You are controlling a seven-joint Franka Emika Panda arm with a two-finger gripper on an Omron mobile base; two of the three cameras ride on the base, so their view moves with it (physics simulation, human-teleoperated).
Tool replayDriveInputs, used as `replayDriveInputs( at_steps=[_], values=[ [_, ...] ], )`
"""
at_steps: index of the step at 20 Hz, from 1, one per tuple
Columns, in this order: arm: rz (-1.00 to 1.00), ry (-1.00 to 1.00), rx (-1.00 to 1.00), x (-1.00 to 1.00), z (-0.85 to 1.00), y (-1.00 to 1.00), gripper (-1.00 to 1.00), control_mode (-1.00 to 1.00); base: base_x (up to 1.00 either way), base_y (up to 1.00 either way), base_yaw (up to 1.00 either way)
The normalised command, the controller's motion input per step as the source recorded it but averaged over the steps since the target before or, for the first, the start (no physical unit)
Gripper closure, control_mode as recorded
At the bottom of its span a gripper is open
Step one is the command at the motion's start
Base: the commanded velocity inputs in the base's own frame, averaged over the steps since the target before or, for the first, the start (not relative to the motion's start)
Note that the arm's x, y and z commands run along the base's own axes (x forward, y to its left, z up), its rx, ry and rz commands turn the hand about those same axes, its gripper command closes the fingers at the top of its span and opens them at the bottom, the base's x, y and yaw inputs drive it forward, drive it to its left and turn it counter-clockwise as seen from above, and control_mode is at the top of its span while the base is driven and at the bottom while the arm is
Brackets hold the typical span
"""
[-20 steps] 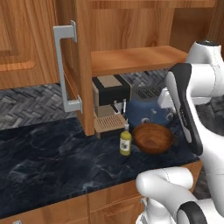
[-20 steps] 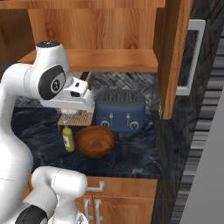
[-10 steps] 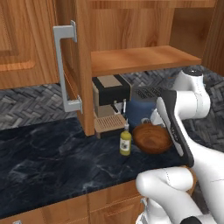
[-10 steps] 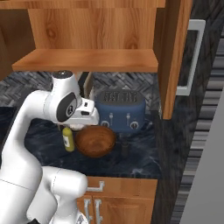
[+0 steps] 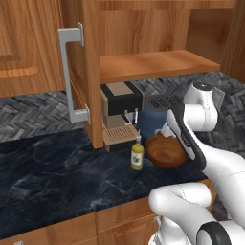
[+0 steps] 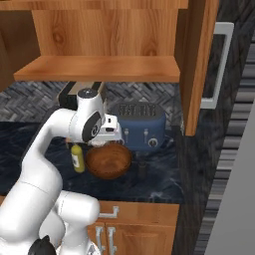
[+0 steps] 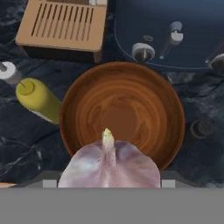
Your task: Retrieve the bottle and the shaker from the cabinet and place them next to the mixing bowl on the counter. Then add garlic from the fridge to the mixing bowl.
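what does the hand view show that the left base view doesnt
Hand view alone: the garlic held at the pincer, hanging above the mixing bowl, the bowl's bare inside, and the small dark shaker on the counter beside the bowl.
Left base view alone: the open cabinet with its bare shelf, the door handle, and the arm bent over the bowl.
Both: the bowl, the yellow bottle beside it, the coffee machine, the blue toaster and the dark marble counter.
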Motion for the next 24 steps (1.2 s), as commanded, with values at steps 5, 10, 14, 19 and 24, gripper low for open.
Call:
replayDriveInputs(
  at_steps=[5, 10, 14, 19, 24],
  values=[
    [0.03, 0.00, 0.00, 0.31, 0.00, 0.00, 1.00, -1.00, 0.00, 0.00, 0.00],
    [0.00, 0.02, -0.02, 0.05, -0.36, 0.06, 1.00, -1.00, 0.00, 0.00, 0.00],
    [0.00, 0.11, 0.00, 0.06, -0.61, 0.02, 1.00, -1.00, 0.00, 0.00, 0.00],
    [0.05, 0.15, 0.00, 0.09, -0.60, 0.00, 1.00, -1.00, 0.00, 0.00, 0.00],
    [0.15, 0.19, 0.00, 0.38, -0.13, 0.00, 1.00, -1.00, 0.00, 0.00, 0.00]
  ],
)
